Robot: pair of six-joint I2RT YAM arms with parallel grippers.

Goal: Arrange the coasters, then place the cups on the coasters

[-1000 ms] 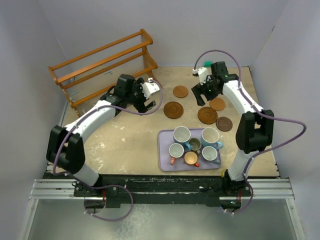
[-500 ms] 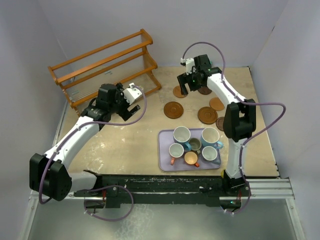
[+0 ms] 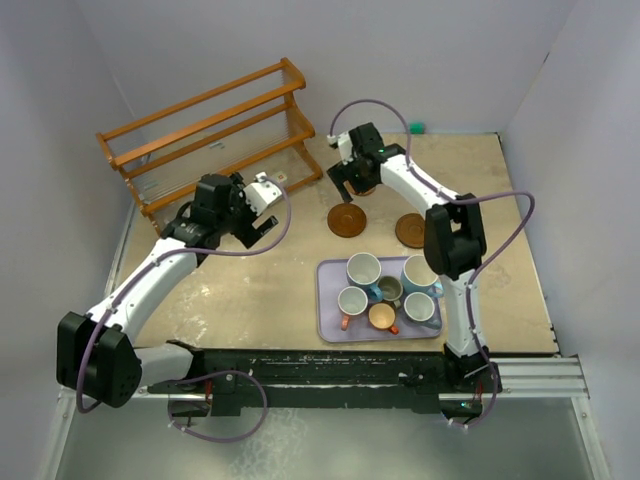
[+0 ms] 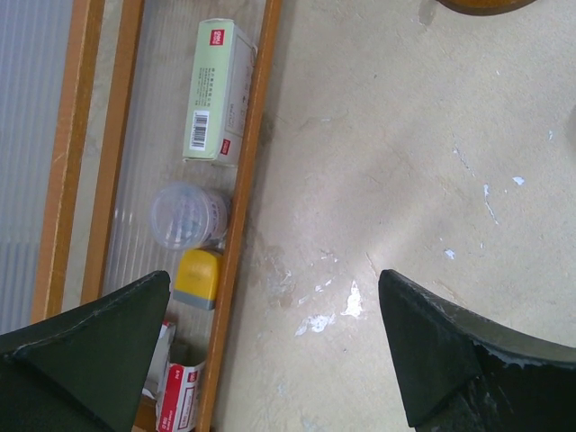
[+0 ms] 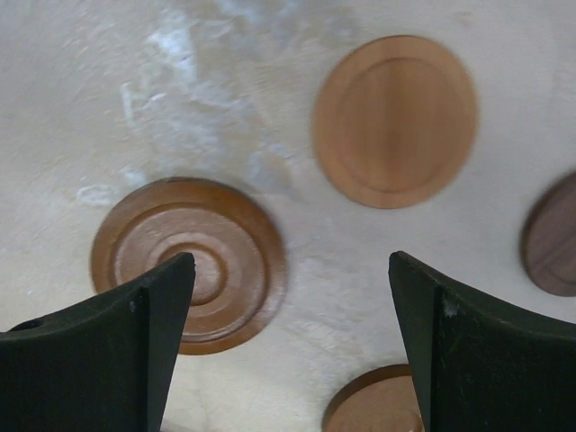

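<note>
Beige tabletop (image 3: 250, 290), scuffed white in places, is walled in by pale panels. Wooden rack (image 3: 200, 130) is set at the far-left corner. Lavender tray (image 3: 326, 300) sits by the near edge, with all six cups (image 3: 363, 268) packed on it. Coasters (image 5: 189, 261) are scattered beyond the tray, some hidden under the right arm. Left gripper (image 4: 274, 297) is held wide open and empty beside the rack. Right gripper (image 5: 291, 270) is held wide open and empty above the coasters. Open room is left between rack and tray.

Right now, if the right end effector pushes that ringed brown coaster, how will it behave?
The ringed coaster looks like solid wood, so probably stiff. Lying flat, it should slide, not roll. Its low edge may be hard to pinch.
</note>
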